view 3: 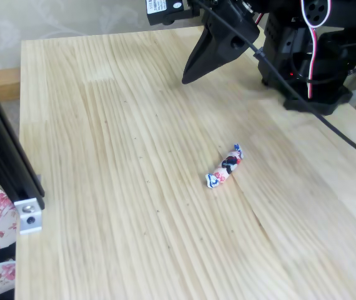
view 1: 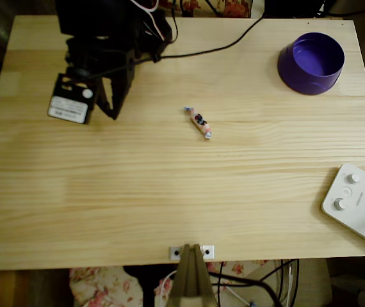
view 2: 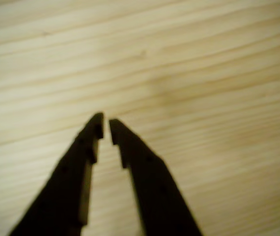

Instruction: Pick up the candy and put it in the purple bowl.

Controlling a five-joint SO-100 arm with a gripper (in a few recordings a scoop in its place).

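End effector (view 1: 113,115) poised over the wooden counter (view 1: 170,192), black fingers nearly together with only a thin slit at the tips in the wrist view (view 2: 105,127), nothing between them. Pointed downward at the counter's upper-left part in the overhead view; same dark wedge shape in the fixed view (view 3: 187,78), tip just above bare wood.

Candy (view 1: 198,121) flat on the counter, well apart from the end effector, off to its right and slightly lower in the overhead view; in the fixed view (view 3: 223,169) nearer the camera than the fingertips, lying at a slant. Pale wrapper, dark marks, twisted ends, untouched.

Purple bowl (view 1: 312,62) upright near the counter's top-right corner in the overhead view, far to the right of the end effector, beyond the candy, interior bare.

White box with knobs (view 1: 358,203) at the lower-right edge, farthest from the end effector. Black cable (view 1: 214,48) trailing across the counter between arm and bowl.
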